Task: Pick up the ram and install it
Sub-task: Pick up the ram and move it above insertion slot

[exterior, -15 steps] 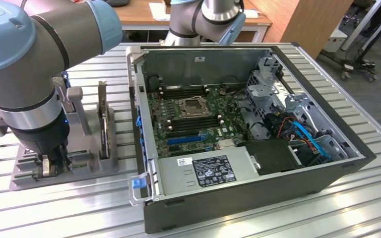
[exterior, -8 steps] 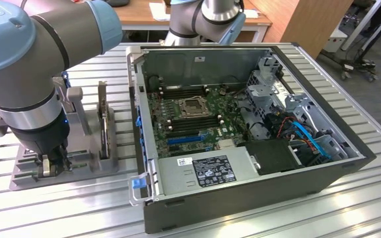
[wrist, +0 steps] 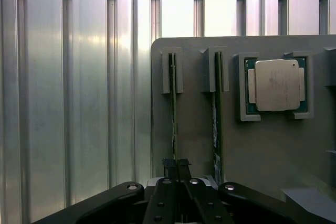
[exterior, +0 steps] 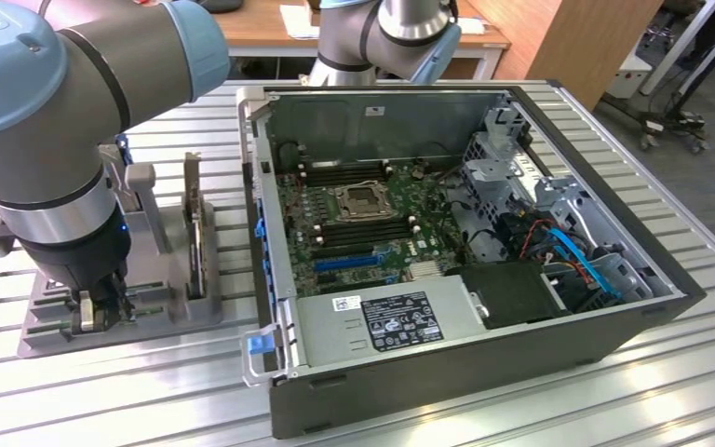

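1. Gripper (wrist: 176, 167): black two-finger gripper on a grey-and-blue robot arm (exterior: 60, 140). It is lowered onto the holder tray; the jaws are pressed together, pinching the top edge of the ram. In the exterior view the gripper (exterior: 97, 315) stands at the tray's end nearest the camera.

2. Ram (wrist: 172, 103): long, thin green circuit-board stick, seen edge-on. It stands upright in the slot closest to the tray's side edge, the edge that borders the bare table slats. It is seated in its slot and held between the fingertips (wrist: 169, 163).

3. Second stick (wrist: 216, 124): a similar green board with a pale label strip, upright in the neighbouring slot, parallel to the ram and apart from it.

4. Processor (wrist: 276, 85): square chip with a silver metal lid, lying flat in a corner-bracketed pocket beyond the second stick, farther from that side edge.

5. Holder tray (wrist: 194, 129): flat grey plastic fixture with raised slots, lying on the table.

6. Expansion card (exterior: 193, 233): tall dark card, upright along the tray's edge facing the computer case.

7. Computer case (exterior: 457, 372): dark open tower lying on its side, just beside the tray, with the green motherboard (exterior: 370, 214) exposed.

8. Table (exterior: 146, 410): ribbed aluminium slats carrying the tray and the case.
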Controlling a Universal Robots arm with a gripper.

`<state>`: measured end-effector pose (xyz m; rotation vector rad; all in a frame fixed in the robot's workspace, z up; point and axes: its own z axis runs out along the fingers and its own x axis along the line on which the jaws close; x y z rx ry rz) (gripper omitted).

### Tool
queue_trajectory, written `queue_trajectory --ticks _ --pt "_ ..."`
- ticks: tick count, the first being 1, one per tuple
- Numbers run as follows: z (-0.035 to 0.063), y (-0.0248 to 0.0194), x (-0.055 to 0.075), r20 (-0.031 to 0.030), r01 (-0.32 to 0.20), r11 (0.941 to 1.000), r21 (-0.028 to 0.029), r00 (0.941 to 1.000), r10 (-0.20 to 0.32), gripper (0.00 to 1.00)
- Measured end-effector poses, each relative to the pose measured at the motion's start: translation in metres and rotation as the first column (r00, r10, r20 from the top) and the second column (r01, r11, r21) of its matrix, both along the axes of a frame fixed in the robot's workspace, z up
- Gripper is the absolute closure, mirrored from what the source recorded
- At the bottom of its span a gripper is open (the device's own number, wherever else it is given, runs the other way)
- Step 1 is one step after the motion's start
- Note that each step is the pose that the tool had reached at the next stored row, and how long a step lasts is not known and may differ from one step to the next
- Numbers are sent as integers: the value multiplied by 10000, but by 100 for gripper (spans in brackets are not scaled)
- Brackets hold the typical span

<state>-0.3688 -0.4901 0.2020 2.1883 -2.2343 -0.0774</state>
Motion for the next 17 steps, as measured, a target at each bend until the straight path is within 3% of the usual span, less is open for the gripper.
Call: queue_trajectory --ticks 17 --pt "0 0 0 0 -188 9998 0 9998 188 89"
